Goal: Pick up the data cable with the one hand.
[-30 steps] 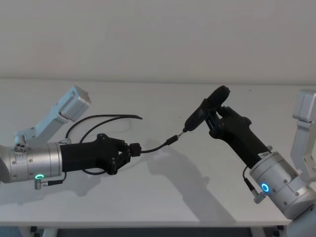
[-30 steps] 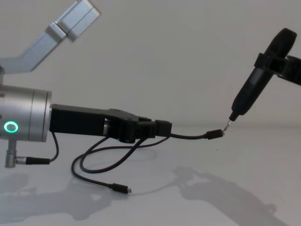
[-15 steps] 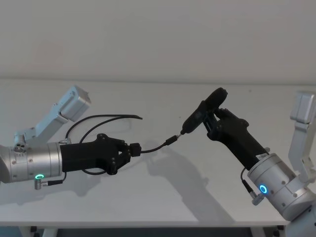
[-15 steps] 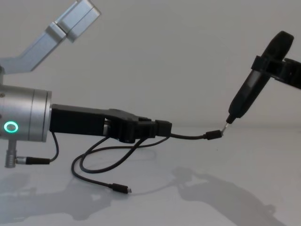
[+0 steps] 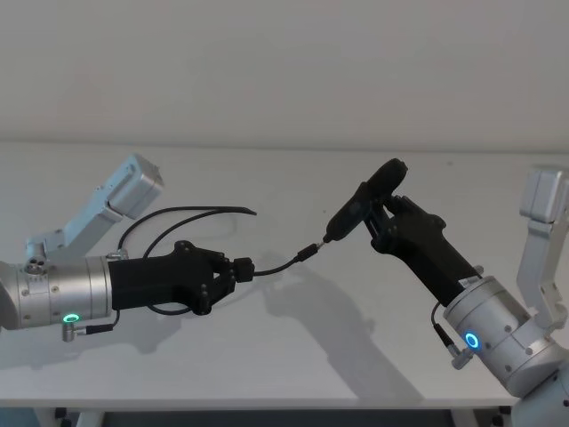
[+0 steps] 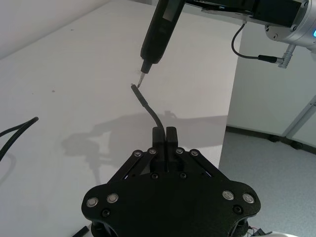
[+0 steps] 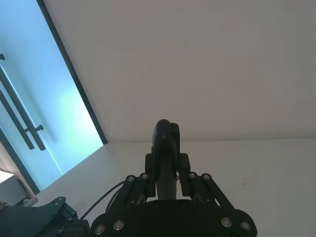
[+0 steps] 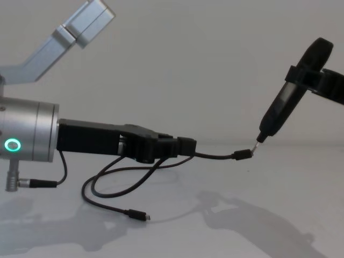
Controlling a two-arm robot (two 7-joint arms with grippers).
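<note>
Above white table [image 5: 293, 356], left pincer [image 5: 242, 269] grips data cable [image 5: 276, 265]; right pincer [image 5: 378, 209] clamps pen-shaped tool [image 5: 360, 206].

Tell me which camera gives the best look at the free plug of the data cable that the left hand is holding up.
The left wrist view: the plug stands clear against the table, just under the pen-shaped tool. The chest view shows it side-on, the head view small; the left hand grips the data cable.
</note>
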